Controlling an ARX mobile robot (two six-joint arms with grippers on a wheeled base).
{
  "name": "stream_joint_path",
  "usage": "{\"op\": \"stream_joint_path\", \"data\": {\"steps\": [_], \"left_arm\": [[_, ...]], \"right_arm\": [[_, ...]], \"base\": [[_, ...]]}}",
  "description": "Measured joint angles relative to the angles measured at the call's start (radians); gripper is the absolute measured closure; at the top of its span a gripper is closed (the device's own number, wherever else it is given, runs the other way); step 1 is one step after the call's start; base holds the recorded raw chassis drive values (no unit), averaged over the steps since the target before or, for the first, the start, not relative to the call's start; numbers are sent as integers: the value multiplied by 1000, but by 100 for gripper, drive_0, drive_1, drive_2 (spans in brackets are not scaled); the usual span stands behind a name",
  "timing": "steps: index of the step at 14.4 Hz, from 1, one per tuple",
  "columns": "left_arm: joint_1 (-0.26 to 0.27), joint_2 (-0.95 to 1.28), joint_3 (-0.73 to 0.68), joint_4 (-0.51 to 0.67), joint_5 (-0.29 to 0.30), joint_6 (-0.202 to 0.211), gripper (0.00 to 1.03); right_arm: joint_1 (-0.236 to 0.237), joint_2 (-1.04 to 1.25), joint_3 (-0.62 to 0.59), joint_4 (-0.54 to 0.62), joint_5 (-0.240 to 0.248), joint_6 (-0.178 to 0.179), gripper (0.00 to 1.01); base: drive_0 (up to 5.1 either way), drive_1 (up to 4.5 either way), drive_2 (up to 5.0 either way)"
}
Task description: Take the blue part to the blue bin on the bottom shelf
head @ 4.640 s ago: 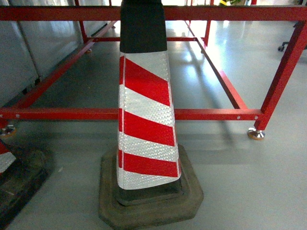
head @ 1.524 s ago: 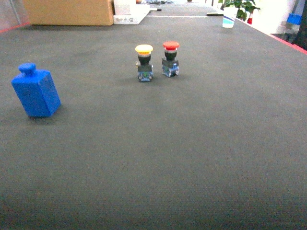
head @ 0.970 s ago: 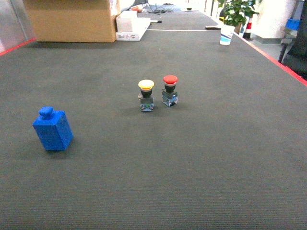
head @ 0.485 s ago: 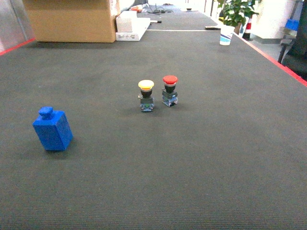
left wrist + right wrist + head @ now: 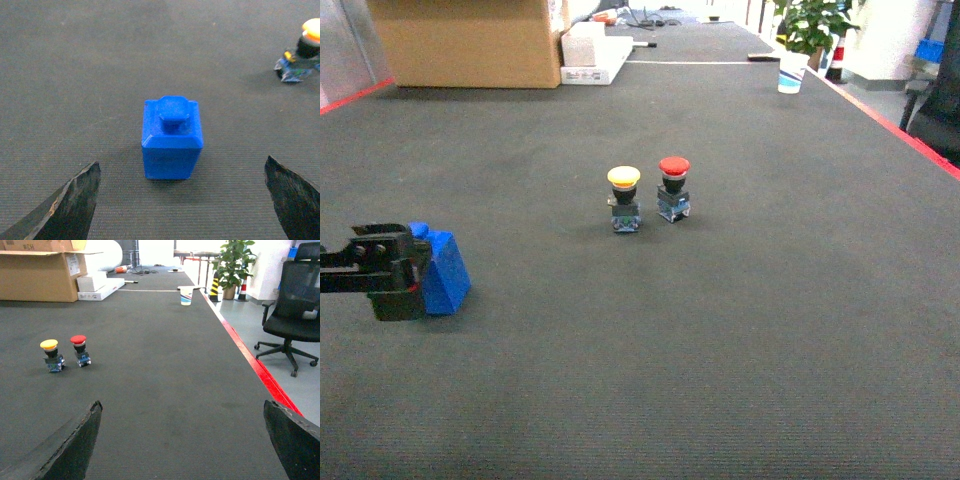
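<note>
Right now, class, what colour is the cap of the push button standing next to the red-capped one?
Yellow; the yellow push button shows best in the head view.

The light is bright and even, and it falls from above. The dark mat looks flat and dull, with no shine on it. Behind the cardboard box the far room glows white and washed out. The blue block looks sharp in the left wrist view, and a small soft shadow sits just under it. The two black fingertips near the block are fairly sharp. The yellow button and the red button beside it cast short, faint shadows. Beside the plant the wall is very bright.
</note>
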Motion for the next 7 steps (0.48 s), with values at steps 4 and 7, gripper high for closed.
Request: {"op": "stream_joint_path", "data": {"steps": [4,7], "left_arm": [[48,227,197,-11,16,-25,5],[43,325,253,-46,26,-27,5]], "right_arm": [[0,0,0,0,0,0,3],[0,0,0,0,0,0,3]], "base": [[0,0,0],[0,0,0]]}}
